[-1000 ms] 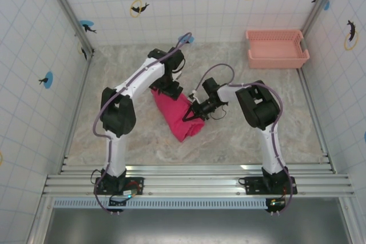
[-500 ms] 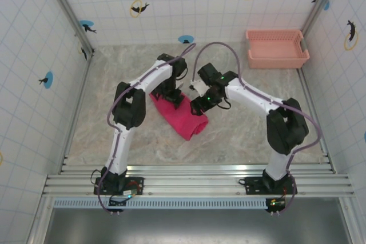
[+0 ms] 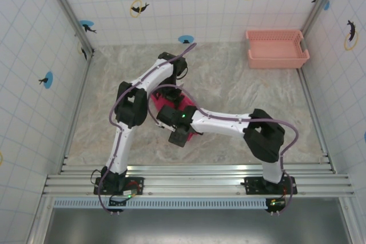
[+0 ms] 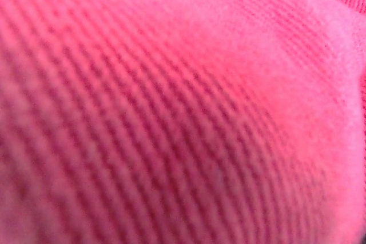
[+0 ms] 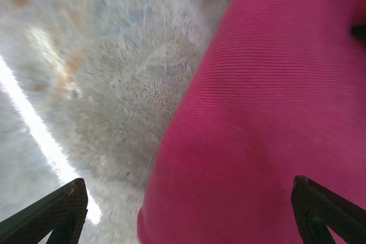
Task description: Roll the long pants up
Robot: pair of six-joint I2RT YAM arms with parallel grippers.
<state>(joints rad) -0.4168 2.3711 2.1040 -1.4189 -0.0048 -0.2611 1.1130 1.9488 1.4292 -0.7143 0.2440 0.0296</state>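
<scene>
Two arms meet over the middle of the marbled table (image 3: 246,92). Under them we find the long pants (image 3: 184,106), a bright pink-red bundle lying slightly left of centre and mostly covered from above by the arms. The left arm (image 3: 144,78) reaches far from its base, bends at the far side and comes down onto the far end of the bundle. The left gripper (image 3: 173,92) sits right at the cloth there. From the left wrist we see the ribbed weave at very close range, blurred, with a finer ribbed band along one edge. Its jaws stand wide, but we cannot tell whether any cloth lies between them.

The right arm (image 3: 229,124) stretches leftward across the bundle, low over the table, and the right gripper (image 5: 191,212) hangs at the near end of the pants. Its black fingertips (image 5: 57,212) are spread far apart, one over bare table and the other over the fabric, and they pinch nothing. From the right wrist we see the edge of the pants running between them, with speckled table on one side and pink cloth on the other.

In the far right corner stands a salmon-pink lattice basket (image 3: 278,61), well apart from the pants and from both grippers.
</scene>
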